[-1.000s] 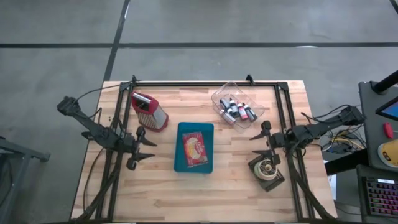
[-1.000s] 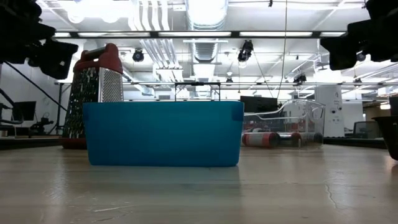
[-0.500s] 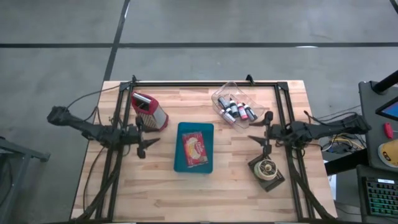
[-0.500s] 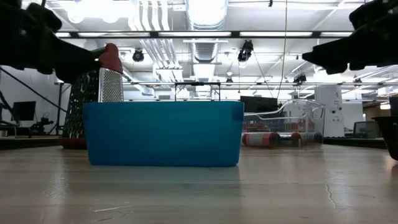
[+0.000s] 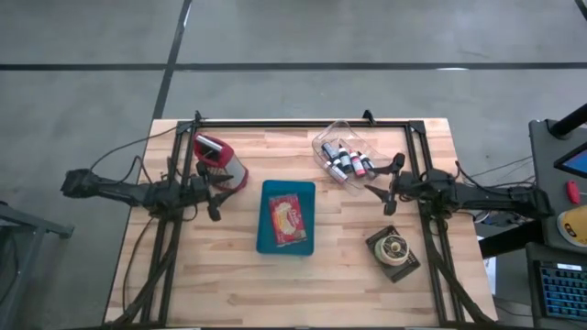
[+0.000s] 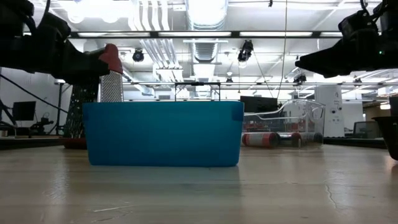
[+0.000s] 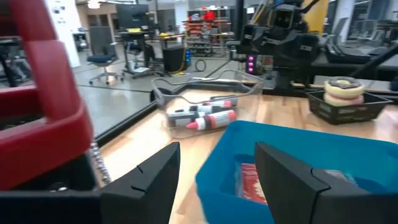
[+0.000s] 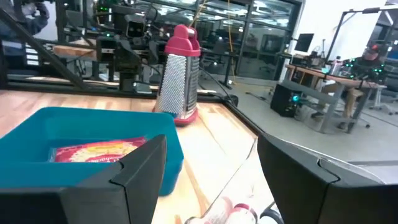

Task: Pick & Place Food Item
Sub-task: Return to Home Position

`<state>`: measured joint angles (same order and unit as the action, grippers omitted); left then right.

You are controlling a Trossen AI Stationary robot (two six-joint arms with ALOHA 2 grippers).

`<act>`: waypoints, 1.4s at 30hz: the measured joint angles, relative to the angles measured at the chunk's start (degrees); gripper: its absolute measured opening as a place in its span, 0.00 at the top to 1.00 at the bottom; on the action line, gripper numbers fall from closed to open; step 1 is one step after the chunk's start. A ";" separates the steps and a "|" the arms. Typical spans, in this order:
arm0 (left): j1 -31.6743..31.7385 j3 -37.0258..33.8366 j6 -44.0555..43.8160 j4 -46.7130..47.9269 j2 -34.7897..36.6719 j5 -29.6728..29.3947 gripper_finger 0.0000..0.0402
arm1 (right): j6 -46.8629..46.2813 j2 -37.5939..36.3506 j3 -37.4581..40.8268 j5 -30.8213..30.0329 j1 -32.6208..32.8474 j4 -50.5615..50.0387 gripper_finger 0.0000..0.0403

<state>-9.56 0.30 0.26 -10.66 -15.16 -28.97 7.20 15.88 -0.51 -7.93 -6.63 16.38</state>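
Here both the left tool [image 5: 216, 193] and right tool [image 5: 385, 186] are spread wide, empty, flanking the blue bin [image 5: 266, 220]

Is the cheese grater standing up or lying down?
Standing up. The cheese grater has its red handle on top and its wide base flat on the wooden table.

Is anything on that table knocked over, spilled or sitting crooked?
Nothing is spilled or toppled. The clear bin of bottles and the small black bin both sit skewed to the table edges, while the blue bin lies square. The grater stands upright, close beside the left hand.
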 joint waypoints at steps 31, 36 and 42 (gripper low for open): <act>1.91 0.00 -5.18 4.64 0.05 9.75 0.47 | -4.26 0.09 -0.02 8.43 -3.90 -1.18 0.38; 1.97 0.00 -4.54 2.94 0.07 16.20 0.47 | -5.12 0.35 -0.02 12.36 -3.91 -1.20 0.38; 1.97 0.00 -4.58 2.05 0.07 21.24 0.47 | -5.89 0.33 -0.04 15.62 -3.90 -1.18 0.38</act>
<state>-7.60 0.30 -4.32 -8.61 -15.09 -7.73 1.31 16.21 -0.56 7.69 -10.52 15.20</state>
